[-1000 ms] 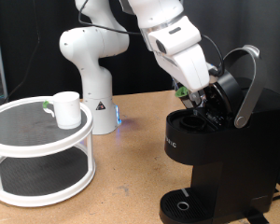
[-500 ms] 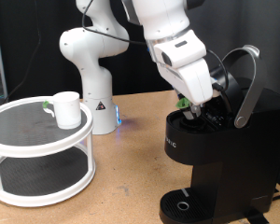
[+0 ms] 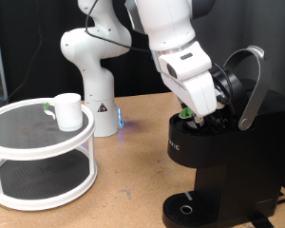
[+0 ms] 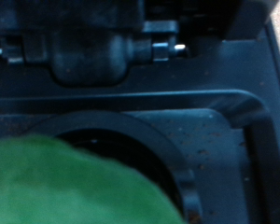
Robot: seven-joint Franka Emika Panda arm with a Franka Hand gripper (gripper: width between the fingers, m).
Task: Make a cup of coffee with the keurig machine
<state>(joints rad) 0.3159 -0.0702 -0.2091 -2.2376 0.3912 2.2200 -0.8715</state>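
The black keurig machine (image 3: 223, 161) stands at the exterior view's right with its silver-grey lid handle (image 3: 250, 90) raised and the pod chamber open. My gripper (image 3: 192, 115) reaches down into the chamber opening and is shut on a small green-topped coffee pod (image 3: 185, 112). In the wrist view the green pod top (image 4: 70, 187) fills the near corner, just over the round dark chamber rim (image 4: 168, 140); my fingers do not show there. The white cup (image 3: 67, 110) with a greenish handle stands on the stand at the exterior view's left, far from the gripper.
A white round two-tier stand (image 3: 38, 152) holds the cup on its top shelf. The white robot base (image 3: 90, 71) stands behind it. The machine's round drip tray (image 3: 187, 207) sits low at the front on the wooden table (image 3: 114, 199).
My gripper has moved mostly straight down with the pod, settling over the open chamber. The cup and the machine have not moved.
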